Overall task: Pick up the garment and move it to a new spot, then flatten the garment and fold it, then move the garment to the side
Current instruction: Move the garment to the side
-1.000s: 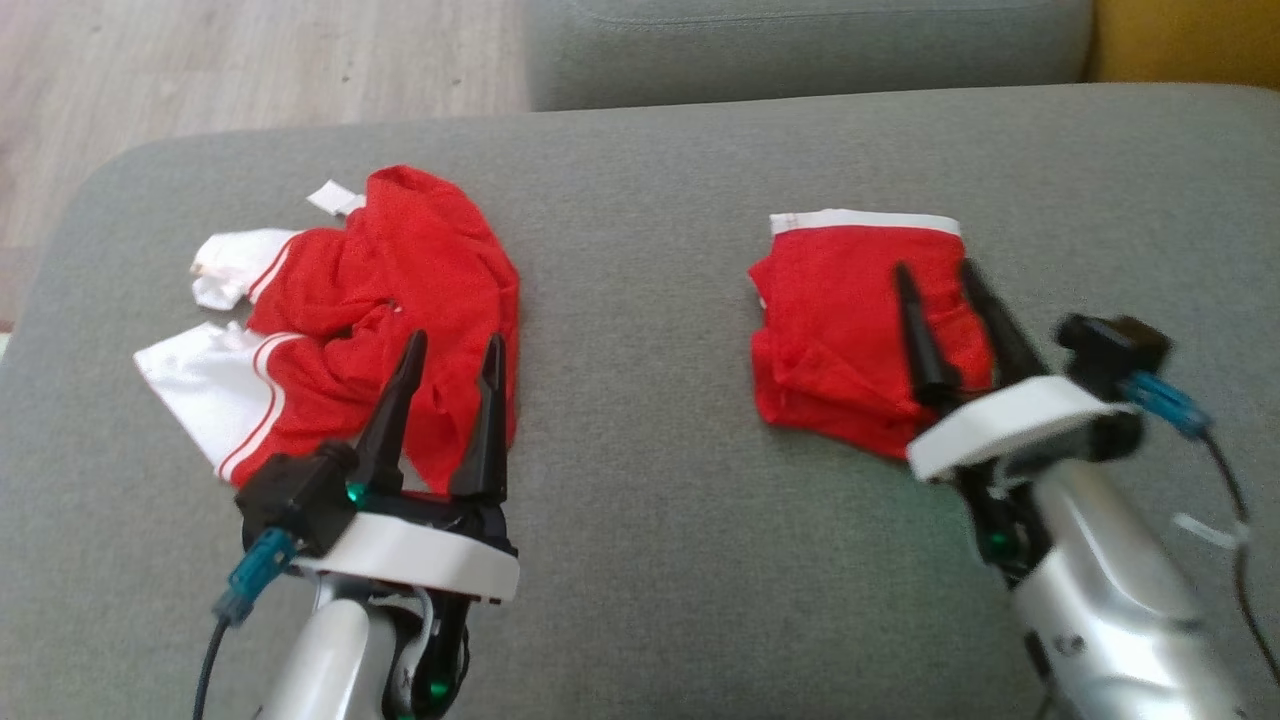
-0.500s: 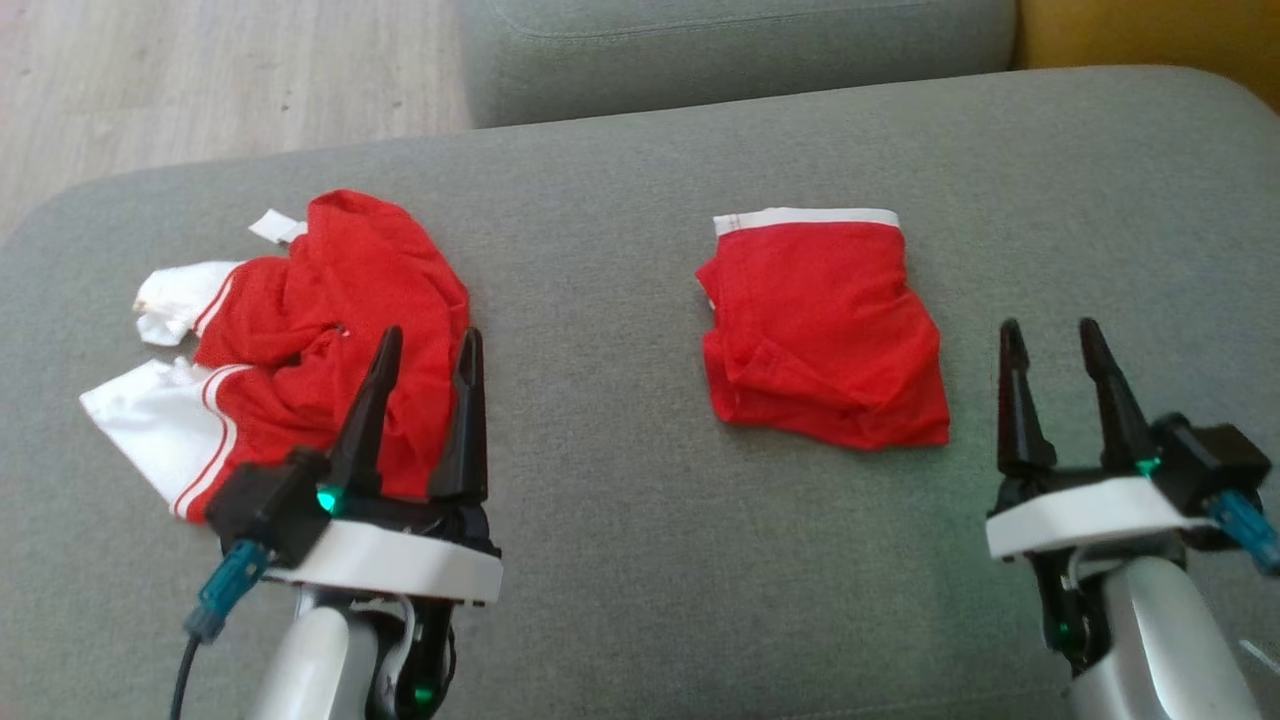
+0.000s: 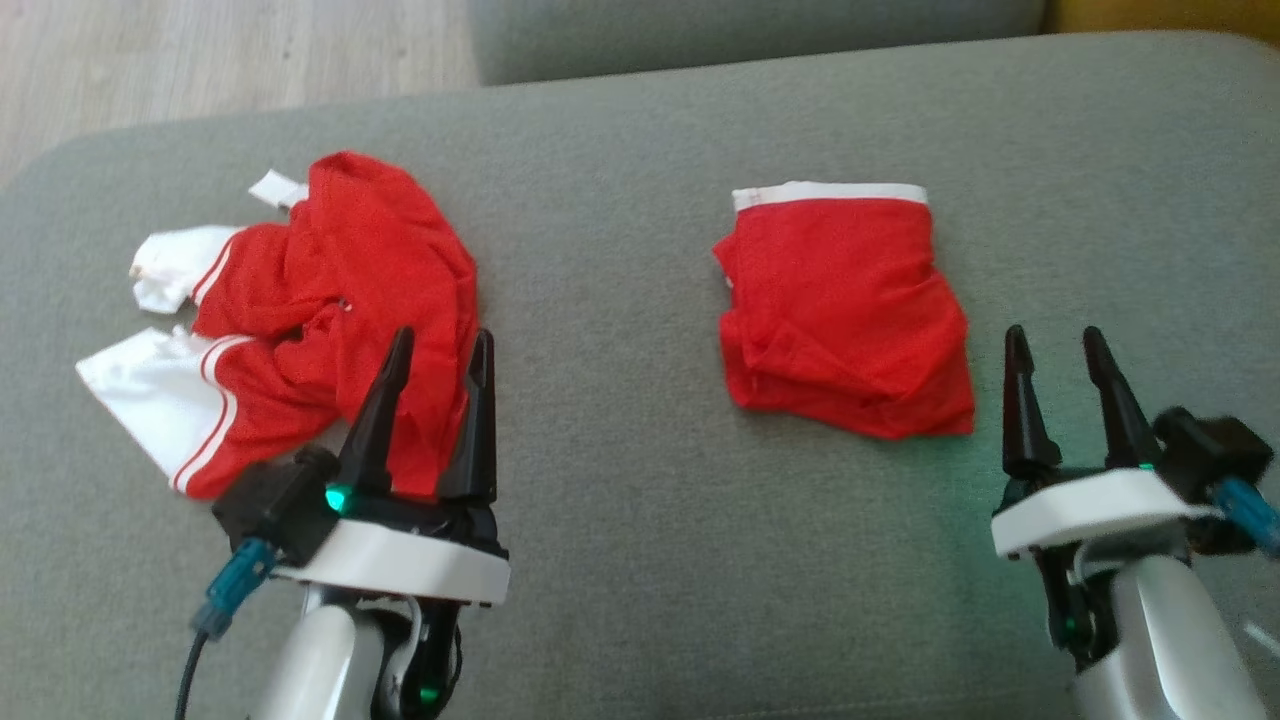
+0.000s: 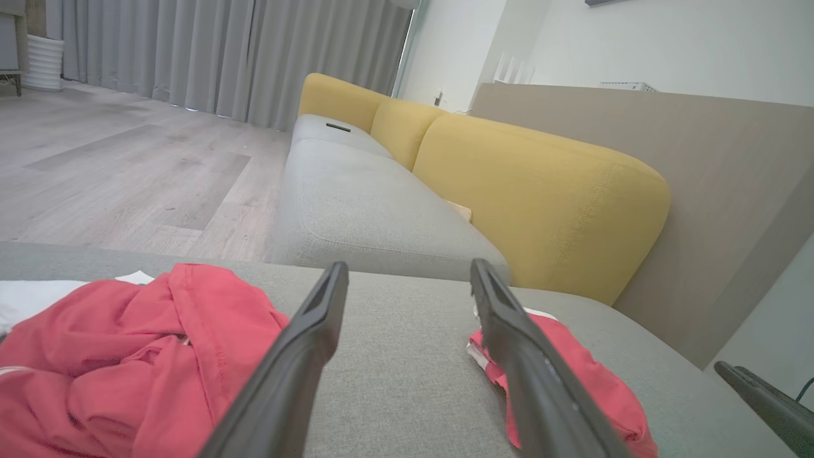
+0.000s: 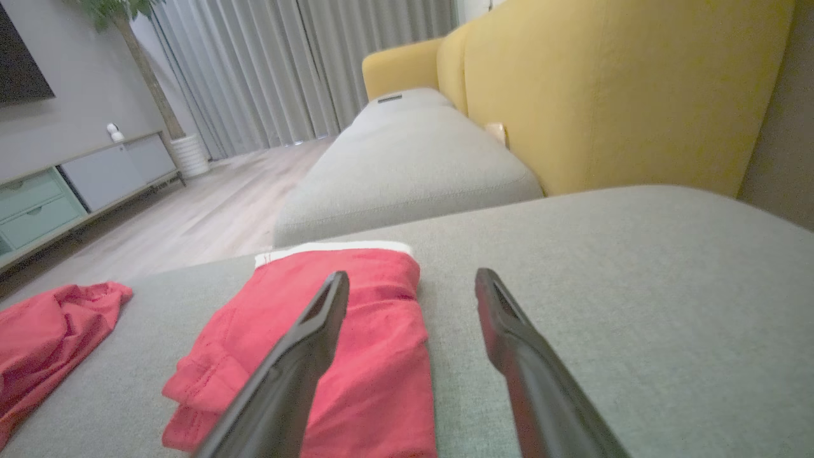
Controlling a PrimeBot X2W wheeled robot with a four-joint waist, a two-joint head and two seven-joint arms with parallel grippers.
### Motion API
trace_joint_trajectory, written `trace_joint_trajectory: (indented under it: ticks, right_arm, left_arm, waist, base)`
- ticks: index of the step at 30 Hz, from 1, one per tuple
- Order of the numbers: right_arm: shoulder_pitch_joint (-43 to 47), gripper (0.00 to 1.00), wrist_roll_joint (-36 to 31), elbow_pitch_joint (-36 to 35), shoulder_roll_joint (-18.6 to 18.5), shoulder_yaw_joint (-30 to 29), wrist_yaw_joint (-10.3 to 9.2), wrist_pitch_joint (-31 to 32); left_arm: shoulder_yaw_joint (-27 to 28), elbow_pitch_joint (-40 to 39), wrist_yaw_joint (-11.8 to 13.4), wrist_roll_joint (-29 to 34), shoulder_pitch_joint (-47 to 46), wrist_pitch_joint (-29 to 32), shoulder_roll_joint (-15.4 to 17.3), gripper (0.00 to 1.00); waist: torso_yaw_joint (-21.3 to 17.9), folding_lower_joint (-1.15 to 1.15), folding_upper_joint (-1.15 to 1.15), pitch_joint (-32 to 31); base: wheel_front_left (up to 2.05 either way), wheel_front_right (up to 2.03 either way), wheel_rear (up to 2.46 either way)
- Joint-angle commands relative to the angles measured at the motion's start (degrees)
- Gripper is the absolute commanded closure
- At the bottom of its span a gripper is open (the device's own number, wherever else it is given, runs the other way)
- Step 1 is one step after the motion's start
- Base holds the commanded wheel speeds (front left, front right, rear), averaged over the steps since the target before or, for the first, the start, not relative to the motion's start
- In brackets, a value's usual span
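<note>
Hovering low over the grey cushion [image 3: 620, 300], both of your tools are empty. The left tool [image 3: 444, 337] has its fingers spread wide with nothing between them, and the right tool [image 3: 1055, 335] stands just as wide and just as bare.

One folded garment [image 3: 840, 310] lies at about 2 o'clock on the cushion, white band at its 12 o'clock edge. It looks finished and set aside. The work that is left looks to be the heap [image 3: 330, 290], a crumpled red-and-white garment at about 10 o'clock. Your left tool's tips sit over its 3 o'clock edge.

Mind these risks:

- The heap is bunched in several layers, and you cannot tell whether it is one piece or two. A deep pinch may take more cloth than you want, and then it will not spread flat.
- A shallow pinch on thin knit may slip, so the heap drags instead of lifting.
- The heap is near the cushion's 9 o'clock edge, with floor beyond. A pull that way could tip it off.
- Your right tool is near the folded garment's 4 o'clock corner. Crossing low toward the heap could snag that corner and undo the fold.
</note>
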Motion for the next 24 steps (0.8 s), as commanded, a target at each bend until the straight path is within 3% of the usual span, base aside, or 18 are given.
trace_joint_trajectory:
  ticks: [1,17,24]
  right_arm:
    - [-3.38,0.0,0.06,-1.39,-0.07,1.24,-0.05,0.5]
    - [-17.4,0.0,0.91,14.98,-0.27,-4.93,-0.05,19.92]
    - [-19.5,0.0,1.34,18.57,-1.05,-1.56,-0.05,21.64]
  left_arm:
    - [1.41,-1.69,-0.35,-0.16,-2.79,-0.29,0.27,0.0]
    - [-0.28,-1.04,-0.52,-0.46,-5.51,-0.29,0.27,0.0]
    - [-0.42,-0.84,-0.27,-0.42,-6.08,-0.29,0.27,0.0]
  waist:
    - [0.74,0.0,0.0,0.89]
    - [5.96,0.0,0.0,6.92]
    - [5.95,0.0,0.0,7.84]
  base:
    - [0.0,0.0,0.0]
    - [0.0,0.0,0.0]
    - [0.0,0.0,0.0]
